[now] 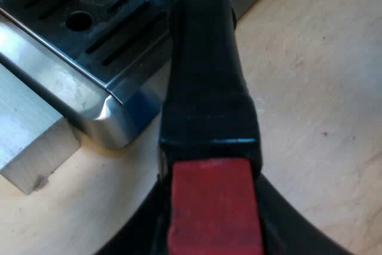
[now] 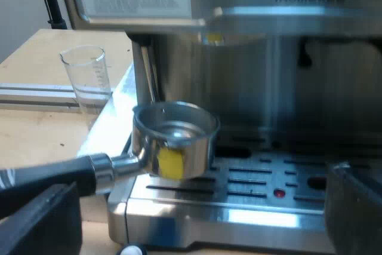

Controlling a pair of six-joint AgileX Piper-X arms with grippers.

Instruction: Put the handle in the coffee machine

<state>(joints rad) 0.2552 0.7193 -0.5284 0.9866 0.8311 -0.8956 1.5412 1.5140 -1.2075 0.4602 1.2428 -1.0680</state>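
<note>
Left end effector (image 1: 212,226) closed on the holder (image 2: 174,141), gripping at the far tip of the dark handle (image 1: 206,88), with the red end (image 1: 212,207) pinched between its black fingers (image 1: 134,240). Gripping that far out probably served to keep the arm clear of the machine (image 2: 268,4) while the metal cup went in under the overhang. The cup hung level and open side up, in the air above the slotted drip tray (image 2: 256,189) and touching nothing, below the machine's front. It was not yet raised into its seat, and I could not make out the seat itself. The handle ran outward, away from the machine, over the corner of the tray and the wooden bench (image 1: 310,88). To my eye that left room for a lift and then a sideways swing to lock. Right end effector (image 2: 194,213) was spread wide and held nothing. It faced the machine low down near the tray's edge, likely just watching the approach. A measuring glass (image 2: 86,79) stood upright on the bench beside the machine, apart from the holder and out of its likely path.
</note>
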